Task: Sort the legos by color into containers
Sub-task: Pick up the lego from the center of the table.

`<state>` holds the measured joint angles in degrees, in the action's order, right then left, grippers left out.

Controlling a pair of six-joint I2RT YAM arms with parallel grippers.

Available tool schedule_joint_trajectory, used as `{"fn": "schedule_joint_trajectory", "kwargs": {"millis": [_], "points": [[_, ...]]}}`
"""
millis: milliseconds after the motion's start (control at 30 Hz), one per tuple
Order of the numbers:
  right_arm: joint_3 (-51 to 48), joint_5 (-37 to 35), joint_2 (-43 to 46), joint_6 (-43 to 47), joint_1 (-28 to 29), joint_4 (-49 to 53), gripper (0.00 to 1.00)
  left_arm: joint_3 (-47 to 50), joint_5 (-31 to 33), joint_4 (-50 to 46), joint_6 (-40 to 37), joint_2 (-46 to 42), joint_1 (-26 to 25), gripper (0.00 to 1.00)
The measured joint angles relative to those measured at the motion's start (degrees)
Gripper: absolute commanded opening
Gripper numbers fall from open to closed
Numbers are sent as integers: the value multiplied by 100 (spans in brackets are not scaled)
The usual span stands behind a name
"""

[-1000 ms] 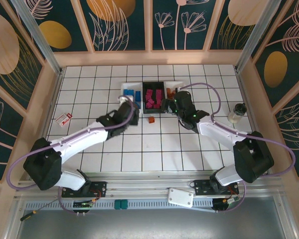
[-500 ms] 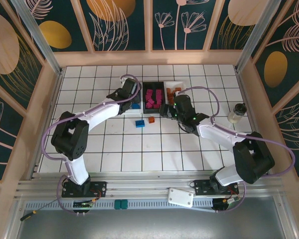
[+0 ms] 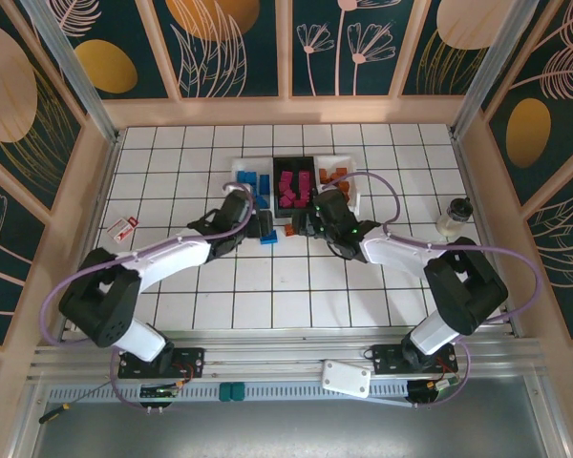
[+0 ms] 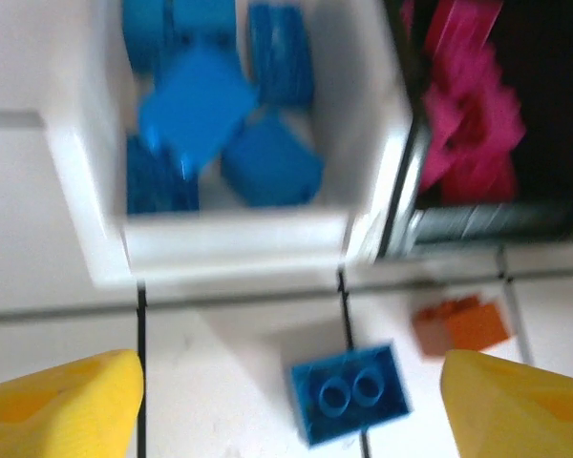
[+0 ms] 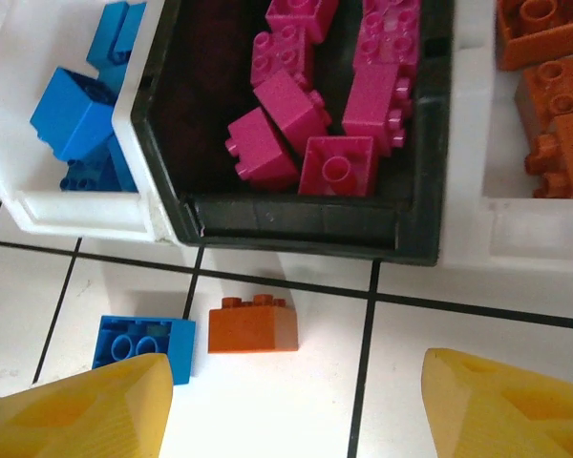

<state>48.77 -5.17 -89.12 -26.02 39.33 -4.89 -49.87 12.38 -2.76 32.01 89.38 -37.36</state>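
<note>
White tiled table (image 3: 296, 286), with painted leaves and flowers on the walls all around. Close to the far edge, three containers in a row: left white tray (image 5: 76, 212) with blue legos, black tray (image 5: 296, 227) with pink ones, right white tray (image 5: 487, 229) with orange ones. Just two bricks out on the table, right in front of the trays: blue brick (image 5: 145, 345) and orange brick (image 5: 253, 326), side by side with a tiny gap. Small white-and-red card (image 3: 124, 227) far off by the left edge, not part of the job.

Left gripper (image 4: 286, 410) wide open, holding nothing, hanging over the blue brick. Right gripper (image 5: 296, 410) partly open, holding nothing, close to the orange brick.

Most likely step: grab the blue brick with the left gripper. Turn the wrist a little first to match the brick's tilt. Go straight down with one yellow finger (image 4: 67, 401) on each side. Stay off the orange brick and the tray wall. Squeeze gently, lift, then let go over the left white tray. Keep the right gripper back to avoid a bump between the arms.
</note>
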Motion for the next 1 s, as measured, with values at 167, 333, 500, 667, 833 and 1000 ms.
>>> {"fn": "schedule_joint_trajectory", "kwargs": {"millis": [167,333,500,667,833,1000], "points": [[-107,-107,227,-9,-66,-4,70,28,-103,219,68,625,-286,89],[-229,-142,509,-9,-90,-11,70,-151,-140,474,85,1023,-356,89],[-363,-144,608,-13,-144,-4,70,-275,-96,640,83,1340,-356,86],[-385,-144,616,-31,-175,-7,70,-280,72,702,79,1552,-356,80],[-385,-142,616,-33,-184,-9,70,-332,267,776,37,1652,-358,59],[-396,-142,616,-50,-186,-9,70,-323,251,962,74,1674,-358,43]]}}
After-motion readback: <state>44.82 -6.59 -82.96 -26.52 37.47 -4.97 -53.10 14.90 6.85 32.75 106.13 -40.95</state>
